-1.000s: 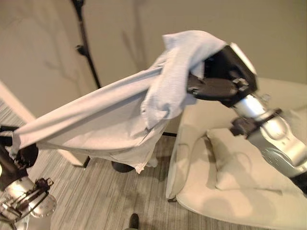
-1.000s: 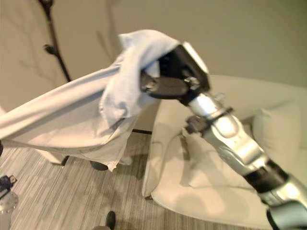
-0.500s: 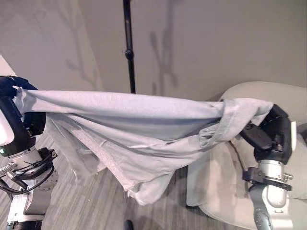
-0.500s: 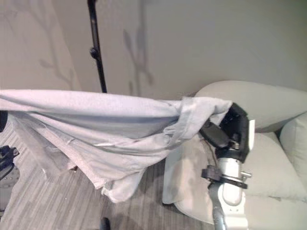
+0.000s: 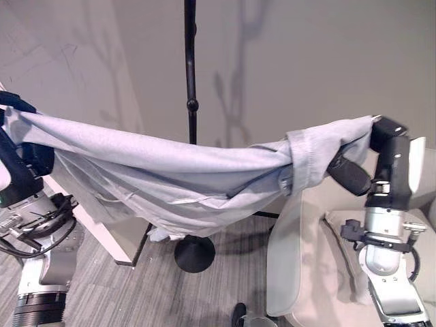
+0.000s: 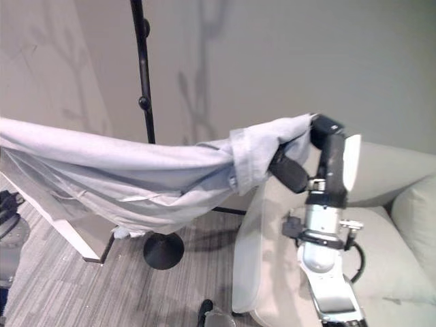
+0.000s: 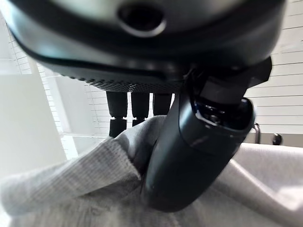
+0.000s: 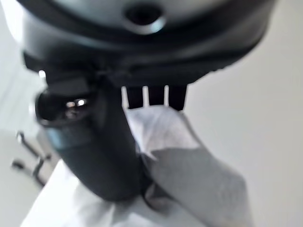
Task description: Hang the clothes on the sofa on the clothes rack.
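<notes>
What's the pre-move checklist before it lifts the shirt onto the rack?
1. Left hand pinching the shirt: ok, thumb pressed on the cloth.
2. Right hand pinching the shirt's other end: ok, thumb on the cloth.
3. Shirt spread between the hands: ok, stretched with a sag in the middle, nothing touching the floor.
4. Shirt clear of the sofa: ok, none of it rests there.
5. Clothes rack in front: ok, its pole stands behind the shirt's middle.
6. Free hook within reach: cannot tell, the rack's top is out of frame.
</notes>
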Available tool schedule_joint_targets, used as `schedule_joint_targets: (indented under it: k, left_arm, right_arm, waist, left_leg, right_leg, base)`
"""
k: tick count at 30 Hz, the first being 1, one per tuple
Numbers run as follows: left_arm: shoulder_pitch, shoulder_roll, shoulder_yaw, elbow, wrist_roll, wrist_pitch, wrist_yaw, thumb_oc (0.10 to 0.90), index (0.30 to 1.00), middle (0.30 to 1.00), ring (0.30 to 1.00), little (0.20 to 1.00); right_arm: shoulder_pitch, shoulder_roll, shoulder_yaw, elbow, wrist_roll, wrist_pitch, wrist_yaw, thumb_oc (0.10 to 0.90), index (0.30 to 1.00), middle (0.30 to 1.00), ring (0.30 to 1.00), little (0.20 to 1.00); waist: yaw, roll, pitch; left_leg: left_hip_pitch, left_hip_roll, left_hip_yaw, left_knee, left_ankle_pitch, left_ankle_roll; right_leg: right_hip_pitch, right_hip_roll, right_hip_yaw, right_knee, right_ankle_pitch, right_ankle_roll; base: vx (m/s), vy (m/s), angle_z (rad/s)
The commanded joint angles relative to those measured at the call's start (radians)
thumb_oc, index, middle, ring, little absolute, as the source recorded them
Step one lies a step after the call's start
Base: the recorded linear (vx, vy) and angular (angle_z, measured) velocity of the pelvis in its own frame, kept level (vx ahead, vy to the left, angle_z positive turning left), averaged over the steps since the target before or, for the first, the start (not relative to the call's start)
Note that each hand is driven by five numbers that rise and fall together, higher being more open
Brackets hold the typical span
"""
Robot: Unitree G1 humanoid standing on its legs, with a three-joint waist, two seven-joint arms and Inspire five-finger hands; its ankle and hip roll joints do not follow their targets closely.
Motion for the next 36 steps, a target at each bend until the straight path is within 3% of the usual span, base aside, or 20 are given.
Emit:
schedule_joint_targets:
  k: [1, 2, 3, 4, 5, 7, 8, 12, 13, 15, 18, 20, 22, 25, 30, 36]
  left_arm:
    - [-0.174, 0.124, -0.001, 0.024, 0.029, -0.024, 0.043, 0.4, 0.3, 0.3, 0.3, 0.3]
    - [-0.184, 0.127, -0.006, 0.034, 0.027, -0.026, 0.047, 0.4, 0.3, 0.3, 0.3, 0.3]
    - [-0.247, 0.214, -0.039, 0.118, 0.029, -0.01, 0.049, 0.4, 0.3, 0.3, 0.3, 0.3]
    - [-0.254, 0.217, -0.043, 0.125, 0.028, -0.011, 0.051, 0.4, 0.3, 0.3, 0.3, 0.3]
    - [-0.299, 0.287, -0.061, 0.189, 0.025, 0.004, 0.045, 0.4, 0.3, 0.3, 0.3, 0.3]
    - [-0.327, 0.32, -0.077, 0.224, 0.022, 0.014, 0.041, 0.4, 0.3, 0.3, 0.3, 0.3]
    - [-0.347, 0.383, -0.088, 0.265, 0.023, 0.025, 0.023, 0.4, 0.3, 0.3, 0.3, 0.3]
    - [-0.392, 0.445, -0.116, 0.333, 0.005, 0.025, 0.007, 0.4, 0.3, 0.3, 0.3, 0.3]
    - [-0.415, 0.511, -0.148, 0.426, -0.018, 0.041, 0.0, 0.4, 0.3, 0.3, 0.3, 0.3]
    - [-0.416, 0.528, -0.157, 0.451, -0.024, 0.045, -0.002, 0.4, 0.3, 0.3, 0.3, 0.3]
    - [-0.412, 0.563, -0.18, 0.5, -0.045, 0.047, -0.009, 0.4, 0.3, 0.3, 0.3, 0.3]
    - [-0.425, 0.585, -0.204, 0.547, -0.049, 0.04, -0.028, 0.4, 0.3, 0.3, 0.3, 0.3]
    - [-0.424, 0.586, -0.233, 0.614, -0.062, 0.04, -0.045, 0.4, 0.3, 0.3, 0.3, 0.3]
    - [-0.388, 0.552, -0.263, 0.625, -0.054, 0.035, -0.099, 0.4, 0.3, 0.3, 0.3, 0.3]
    - [-0.349, 0.403, -0.346, 0.721, -0.098, -0.007, -0.165, 0.4, 0.3, 0.3, 0.3, 0.3]
    - [-0.232, 0.232, -0.313, 0.653, -0.138, -0.046, -0.187, 0.4, 0.3, 0.3, 0.3, 0.3]
  right_arm:
    - [-0.178, -0.072, -0.068, 0.016, -0.078, -0.043, -0.105, 0.4, 0.3, 0.3, 0.3, 0.3]
    - [-0.184, -0.073, -0.066, 0.023, -0.081, -0.044, -0.109, 0.4, 0.3, 0.3, 0.3, 0.3]
    - [-0.255, -0.159, -0.04, 0.079, -0.115, -0.038, -0.121, 0.4, 0.3, 0.3, 0.3, 0.3]
    - [-0.262, -0.161, -0.036, 0.086, -0.116, -0.039, -0.125, 0.4, 0.3, 0.3, 0.3, 0.3]
    - [-0.308, -0.227, -0.007, 0.136, -0.13, -0.035, -0.132, 0.4, 0.3, 0.3, 0.3, 0.3]
    - [-0.342, -0.25, 0.009, 0.169, -0.12, -0.042, -0.132, 0.4, 0.3, 0.3, 0.3, 0.3]
    - [-0.39, -0.301, 0.034, 0.224, -0.11, -0.039, -0.131, 0.4, 0.3, 0.3, 0.3, 0.3]
    - [-0.46, -0.35, 0.077, 0.293, -0.104, -0.038, -0.136, 0.4, 0.3, 0.3, 0.3, 0.3]
    - [-0.525, -0.403, 0.127, 0.369, -0.075, -0.039, -0.128, 0.4, 0.3, 0.3, 0.3, 0.3]
    - [-0.549, -0.416, 0.144, 0.384, -0.07, -0.041, -0.126, 0.4, 0.3, 0.3, 0.3, 0.3]
    - [-0.619, -0.424, 0.206, 0.452, -0.056, -0.051, -0.135, 0.4, 0.3, 0.3, 0.3, 0.3]
    - [-0.644, -0.44, 0.233, 0.499, -0.049, -0.036, -0.13, 0.4, 0.3, 0.3, 0.3, 0.3]
    - [-0.674, -0.441, 0.269, 0.547, -0.035, -0.025, -0.112, 0.4, 0.3, 0.3, 0.3, 0.3]
    - [-0.66, -0.425, 0.297, 0.573, -0.041, -0.001, -0.079, 0.4, 0.3, 0.3, 0.3, 0.3]
    - [-0.607, -0.359, 0.339, 0.69, -0.029, 0.034, -0.028, 0.4, 0.3, 0.3, 0.3, 0.3]
    - [-0.477, -0.249, 0.308, 0.662, -0.039, 0.057, 0.01, 0.4, 0.3, 0.3, 0.3, 0.3]
  waist:
    - [0.013, -0.014, -0.125]
    - [0.012, -0.013, -0.123]
    - [0.018, -0.012, -0.133]
    - [0.018, -0.013, -0.131]
    - [0.026, -0.014, -0.131]
    - [0.026, -0.014, -0.119]
    - [0.039, -0.01, -0.113]
    - [0.045, -0.009, -0.096]
    - [0.062, -0.01, -0.095]
    - [0.069, -0.011, -0.096]
    - [0.109, -0.003, -0.092]
    - [0.111, 0.008, -0.096]
    - [0.103, 0.018, -0.129]
    - [0.105, 0.012, -0.152]
    - [0.098, 0.0, -0.15]
    - [0.094, -0.013, -0.139]
  left_leg:
    - [0.004, -0.037, -0.031, 0.052, -0.134, 0.021]
    - [0.0, -0.034, -0.033, 0.061, -0.14, 0.019]
    - [-0.019, -0.011, -0.029, 0.13, -0.151, -0.002]
    - [-0.023, -0.011, -0.03, 0.135, -0.153, -0.004]
    - [-0.045, 0.015, -0.019, 0.214, -0.131, -0.03]
    - [-0.077, 0.034, -0.022, 0.299, -0.121, -0.048]
    - [-0.113, 0.057, -0.029, 0.423, -0.091, -0.07]
    - [-0.175, 0.079, -0.049, 0.503, -0.041, -0.078]
    - [-0.2, 0.095, -0.049, 0.398, -0.085, -0.067]
    - [-0.208, 0.092, -0.058, 0.332, -0.08, -0.066]
    - [-0.272, 0.071, -0.136, 0.114, 0.053, -0.086]
    - [-0.264, 0.07, -0.157, 0.03, 0.072, -0.096]
    - [-0.215, 0.061, -0.152, 0.003, 0.084, -0.093]
    - [-0.189, 0.039, -0.129, 0.003, 0.062, -0.076]
    - [-0.18, 0.007, -0.108, 0.003, 0.04, -0.047]
    - [-0.177, -0.001, -0.102, 0.003, 0.026, -0.033]
  right_leg:
    - [0.107, -0.015, 0.024, -0.101, -0.017, 0.068]
    - [0.111, -0.012, 0.021, -0.109, -0.014, 0.067]
    - [0.151, -0.002, 0.021, -0.149, -0.013, 0.061]
    - [0.152, -0.001, 0.021, -0.153, -0.012, 0.061]
    - [0.183, 0.007, 0.014, -0.181, -0.013, 0.054]
    - [0.201, 0.017, 0.01, -0.199, -0.012, 0.042]
    - [0.235, 0.034, 0.014, -0.219, -0.026, 0.028]
    - [0.251, 0.033, 0.01, -0.233, -0.037, 0.016]
    - [0.265, 0.017, 0.021, -0.242, -0.051, 0.031]
    - [0.268, 0.012, 0.029, -0.244, -0.054, 0.037]
    - [0.281, 0.014, 0.052, -0.25, -0.066, 0.042]
    - [0.29, 0.014, 0.066, -0.25, -0.078, 0.048]
    - [0.299, 0.003, 0.066, -0.25, -0.075, 0.058]
    - [0.295, -0.028, 0.08, -0.247, -0.069, 0.073]
    - [0.284, -0.062, 0.088, -0.242, -0.051, 0.095]
    - [0.275, -0.07, 0.097, -0.242, -0.049, 0.098]
  base:
    - [0.17, -0.095, -0.05]
    - [0.23, -0.139, -0.06]
    - [0.14, -0.085, -0.07]
    - [0.21, -0.143, -0.05]
    - [0.07, -0.079, -0.03]
    - [0.09, -0.101, -0.03]
    - [0.07, -0.089, -0.01]
    - [0.05, -0.004, -0.1]
    - [0.08, 0.075, 0.02]
    - [0.1, 0.112, 0.02]
    - [0.1, 0.135, -0.2]
    - [0.09, 0.126, -0.43]
    - [0.21, 0.241, -0.22]
    - [0.16, 0.218, -0.1]
    - [0.06, 0.166, 0.04]
    - [0.01, 0.041, -0.03]
